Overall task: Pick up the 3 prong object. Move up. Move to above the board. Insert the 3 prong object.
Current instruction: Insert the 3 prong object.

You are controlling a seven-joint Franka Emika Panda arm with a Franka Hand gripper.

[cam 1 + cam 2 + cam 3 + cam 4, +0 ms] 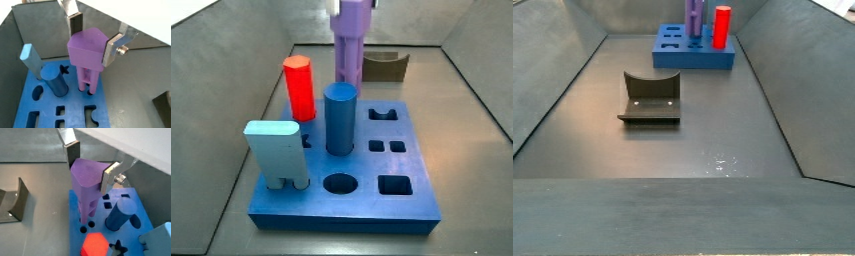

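Observation:
The 3 prong object [88,50] is a tall purple peg that is held upright just above the board [47,112], a flat blue slab with cut holes. Its thin legs reach down towards holes at the board's rear edge. My gripper [93,42] sits round the peg's top, with a finger against each side of it, and shows the same way in a wrist view [91,172]. In both side views the peg [350,45] [692,20] runs out of frame at the top, and the gripper's fingertips show there in one of them.
On the board [372,200] stand a red peg [299,88], a dark blue cylinder [339,118] and a light-blue legged block [275,150]. The fixture [651,97] stands on the grey floor away from the board. Grey bin walls rise on all sides.

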